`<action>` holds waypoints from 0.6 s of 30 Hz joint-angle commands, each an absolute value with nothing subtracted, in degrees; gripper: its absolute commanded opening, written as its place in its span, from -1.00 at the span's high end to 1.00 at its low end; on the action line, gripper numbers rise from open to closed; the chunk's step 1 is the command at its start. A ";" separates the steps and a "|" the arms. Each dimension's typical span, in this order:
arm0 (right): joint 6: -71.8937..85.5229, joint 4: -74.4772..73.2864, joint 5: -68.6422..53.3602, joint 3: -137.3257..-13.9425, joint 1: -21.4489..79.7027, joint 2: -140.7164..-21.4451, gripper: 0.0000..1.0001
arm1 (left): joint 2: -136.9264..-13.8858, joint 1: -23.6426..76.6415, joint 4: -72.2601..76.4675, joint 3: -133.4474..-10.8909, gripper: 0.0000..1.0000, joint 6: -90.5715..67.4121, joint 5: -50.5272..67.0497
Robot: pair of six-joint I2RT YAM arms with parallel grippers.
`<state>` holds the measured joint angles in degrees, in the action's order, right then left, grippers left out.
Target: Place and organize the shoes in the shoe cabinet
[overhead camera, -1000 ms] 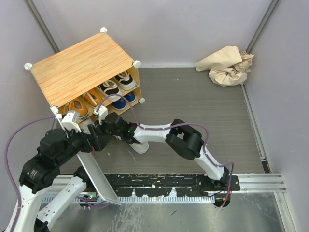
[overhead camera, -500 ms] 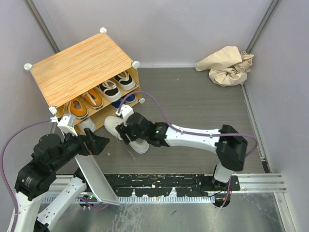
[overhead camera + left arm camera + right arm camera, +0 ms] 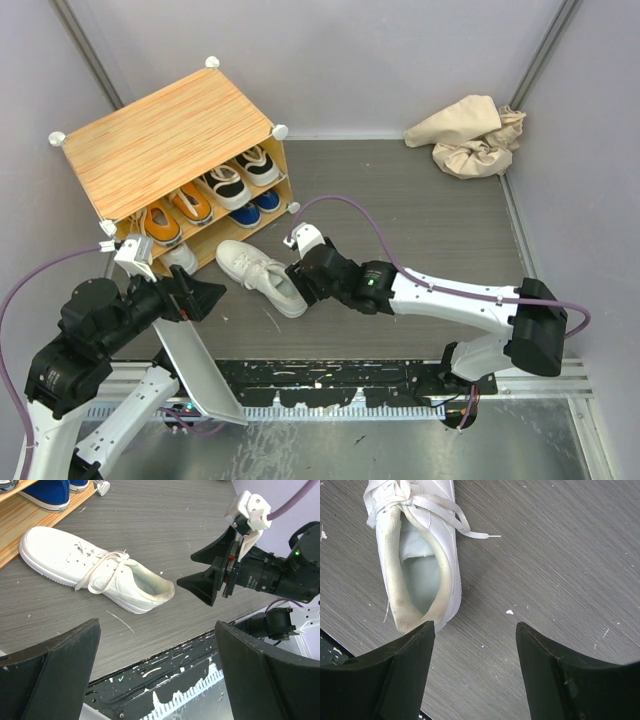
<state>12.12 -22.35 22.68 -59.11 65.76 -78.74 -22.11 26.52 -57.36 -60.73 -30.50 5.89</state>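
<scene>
The shoe cabinet (image 3: 165,140) stands at the back left. Its shelves hold orange shoes (image 3: 160,222), black-and-white shoes (image 3: 230,185) and blue shoes (image 3: 250,212); a white shoe (image 3: 178,258) sits at the lower left. A second white shoe (image 3: 258,275) (image 3: 95,567) (image 3: 417,555) lies loose on the floor in front, heel toward the arms. My right gripper (image 3: 302,280) (image 3: 474,627) (image 3: 186,570) is open just behind that heel, holding nothing. My left gripper (image 3: 215,295) (image 3: 157,630) hovers open and empty, to the left of the shoe.
A separate white panel lies in front of the cabinet, slanting down toward the left arm's base. A crumpled beige cloth bag (image 3: 470,133) lies in the back right corner. Grey walls close in the wood-grain floor (image 3: 400,220).
My right gripper has opened, left the white shoe on the floor before the cabinet and drawn back to the right. The left gripper has shifted slightly higher.
</scene>
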 commanded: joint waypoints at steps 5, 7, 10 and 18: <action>11.53 -8.85 10.28 -57.45 59.97 -83.96 -0.36 | -23.01 26.40 -54.02 -61.63 -0.96 -28.83 6.20; 11.53 -5.47 6.69 -57.44 58.55 -86.40 -0.34 | -23.09 26.37 -53.92 -61.61 -0.96 -29.07 6.02; 11.43 -1.45 3.24 -57.54 57.55 -89.83 -0.30 | -23.33 26.37 -53.73 -61.67 -0.96 -29.62 5.98; 13.57 4.30 -6.36 -56.59 57.53 -96.85 -0.07 | -24.14 26.39 -53.37 -61.60 -0.96 -29.88 6.19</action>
